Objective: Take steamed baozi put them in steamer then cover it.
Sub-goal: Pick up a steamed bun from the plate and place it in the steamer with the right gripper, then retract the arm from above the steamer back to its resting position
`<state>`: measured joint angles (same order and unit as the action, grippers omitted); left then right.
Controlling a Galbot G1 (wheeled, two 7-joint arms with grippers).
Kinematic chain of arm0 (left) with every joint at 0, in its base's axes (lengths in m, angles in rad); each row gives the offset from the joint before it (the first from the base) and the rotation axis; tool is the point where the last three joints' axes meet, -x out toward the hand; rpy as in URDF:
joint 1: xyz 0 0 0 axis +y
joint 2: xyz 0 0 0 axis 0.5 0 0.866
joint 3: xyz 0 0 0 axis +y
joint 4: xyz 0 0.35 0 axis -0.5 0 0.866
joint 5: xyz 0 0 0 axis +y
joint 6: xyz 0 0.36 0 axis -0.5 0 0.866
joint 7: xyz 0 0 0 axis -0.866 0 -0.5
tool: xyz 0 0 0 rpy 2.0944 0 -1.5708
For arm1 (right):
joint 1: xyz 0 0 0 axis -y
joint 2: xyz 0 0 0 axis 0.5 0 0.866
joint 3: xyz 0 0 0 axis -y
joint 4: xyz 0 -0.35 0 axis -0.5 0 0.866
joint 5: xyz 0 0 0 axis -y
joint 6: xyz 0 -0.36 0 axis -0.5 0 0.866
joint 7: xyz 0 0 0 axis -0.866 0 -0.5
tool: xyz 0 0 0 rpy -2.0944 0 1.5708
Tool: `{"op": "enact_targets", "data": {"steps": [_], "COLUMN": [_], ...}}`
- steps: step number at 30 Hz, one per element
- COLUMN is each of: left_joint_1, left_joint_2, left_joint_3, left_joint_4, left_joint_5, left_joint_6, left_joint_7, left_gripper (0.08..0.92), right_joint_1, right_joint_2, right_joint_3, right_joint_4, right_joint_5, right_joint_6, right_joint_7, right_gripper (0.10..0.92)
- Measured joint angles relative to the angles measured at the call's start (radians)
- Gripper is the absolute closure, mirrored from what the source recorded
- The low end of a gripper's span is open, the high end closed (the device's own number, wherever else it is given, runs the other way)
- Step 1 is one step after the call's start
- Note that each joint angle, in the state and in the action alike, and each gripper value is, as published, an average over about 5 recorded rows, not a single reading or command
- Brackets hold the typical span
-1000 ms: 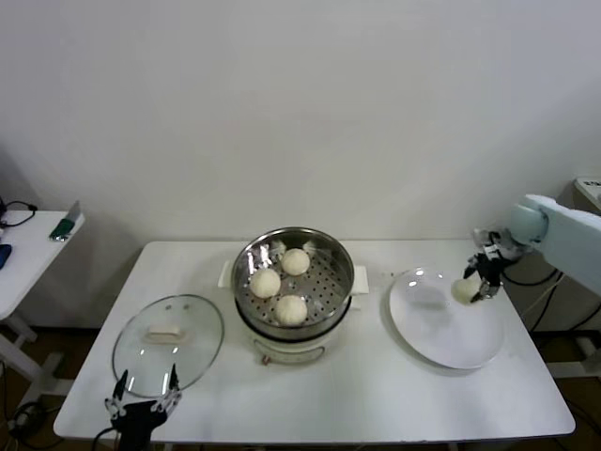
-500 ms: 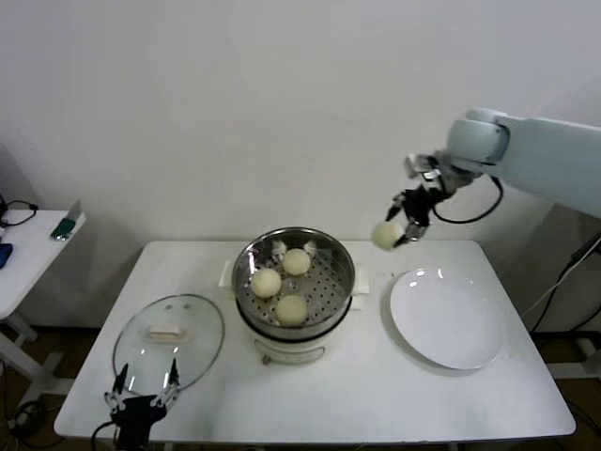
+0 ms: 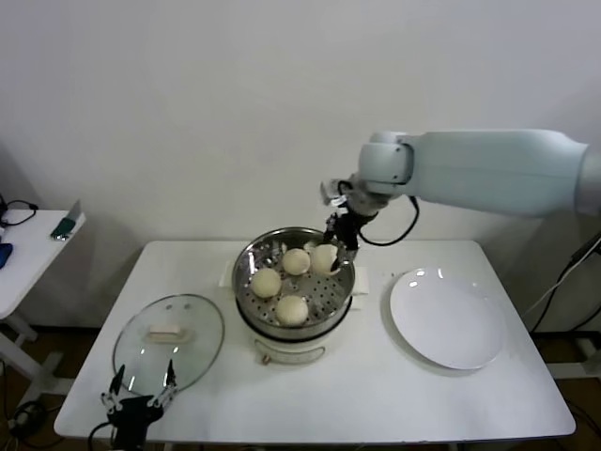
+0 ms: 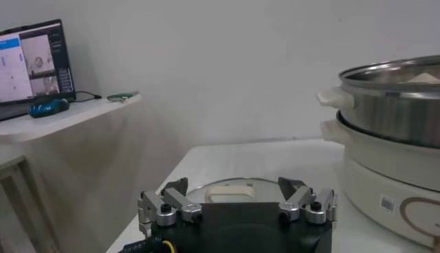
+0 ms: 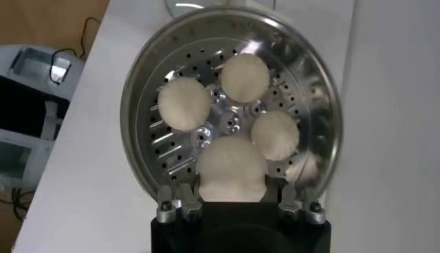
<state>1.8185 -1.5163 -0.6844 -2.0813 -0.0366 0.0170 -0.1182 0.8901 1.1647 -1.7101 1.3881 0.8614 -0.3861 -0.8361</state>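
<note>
The steel steamer (image 3: 254,258) stands mid-table on its cream base. Three baozi lie on its perforated tray (image 3: 266,282) (image 3: 291,309) (image 3: 297,261). My right gripper (image 3: 329,256) is over the pot's far right part, shut on a fourth baozi (image 5: 232,168), held just above the tray (image 5: 172,148). The glass cover (image 3: 168,343) with a cream handle lies flat on the table left of the steamer. My left gripper (image 3: 141,399) is open and empty at the table's front edge, just in front of the cover (image 4: 234,189).
A bare flat white plate (image 3: 447,318) lies right of the steamer. A side table (image 3: 28,249) with a small dark object stands at far left. A wall is close behind the table.
My right arm has carried the baozi from the plate, up and left across the table, and down over the steamer. The left gripper has stayed in place.
</note>
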Motion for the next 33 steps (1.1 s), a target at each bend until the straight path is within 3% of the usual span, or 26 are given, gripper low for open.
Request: {"op": "enact_targets", "data": {"steps": [15, 23, 33], "left_joint_1": [-0.005, -0.002, 0.005], "left_joint_2": [0.002, 0.003, 0.016], "left_joint_3": [-0.003, -0.002, 0.0], "left_joint_4": [0.008, 0.01, -0.008], "left_joint_5": [-0.005, -0.004, -0.003], "left_joint_6": [0.001, 0.001, 0.012], "left_joint_7": [-0.013, -0.018, -0.037], "left_gripper": [0.177, 0.177, 0.177], "right_joint_1": [-0.102, -0.119, -0.066], "right_joint_2": [0.085, 0.093, 0.052], "right_joint_3": [-0.032, -0.03, 0.026], "right_joint_4": [-0.057, -0.075, -0.094], "right_joint_5": [-0.014, -0.027, -0.001], "right_joint_6": [-0.045, -0.043, 0.015], "right_joint_7": [0.081, 0.093, 0.018], "right_gripper": [0.364, 0.218, 0.202]}}
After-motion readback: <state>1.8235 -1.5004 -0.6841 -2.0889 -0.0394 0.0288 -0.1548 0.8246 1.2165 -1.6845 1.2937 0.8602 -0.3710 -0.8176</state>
